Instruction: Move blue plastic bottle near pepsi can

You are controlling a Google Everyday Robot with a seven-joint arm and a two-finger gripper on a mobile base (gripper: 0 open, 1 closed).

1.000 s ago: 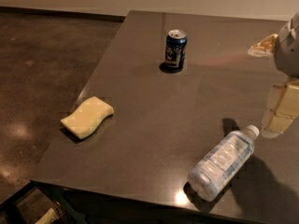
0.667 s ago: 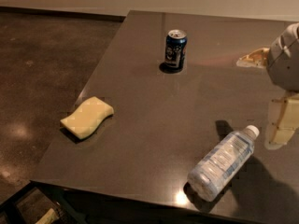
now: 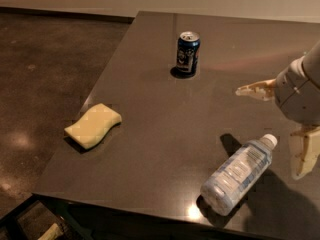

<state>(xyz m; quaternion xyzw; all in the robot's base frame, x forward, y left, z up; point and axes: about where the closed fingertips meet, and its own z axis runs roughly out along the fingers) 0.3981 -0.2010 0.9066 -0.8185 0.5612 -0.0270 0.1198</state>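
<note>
The blue plastic bottle [image 3: 239, 175] lies on its side near the table's front right. Its white cap points up and to the right, toward the arm. The pepsi can [image 3: 188, 52] stands upright at the far middle of the table, well apart from the bottle. My gripper [image 3: 270, 132] comes in from the right edge and hovers just over the cap end of the bottle. It is open and empty. One pale finger [image 3: 256, 90] points left and the other finger [image 3: 304, 155] hangs down to the right of the cap.
A yellow sponge [image 3: 93, 125] lies near the left edge of the dark table [image 3: 165, 114]. The table's left and front edges drop off to a brown floor [image 3: 45, 74]. A wall runs along the back.
The gripper has moved left and down into view, closer to the bottle's cap, with its fingers spread. The bottle, can and sponge have not moved.
</note>
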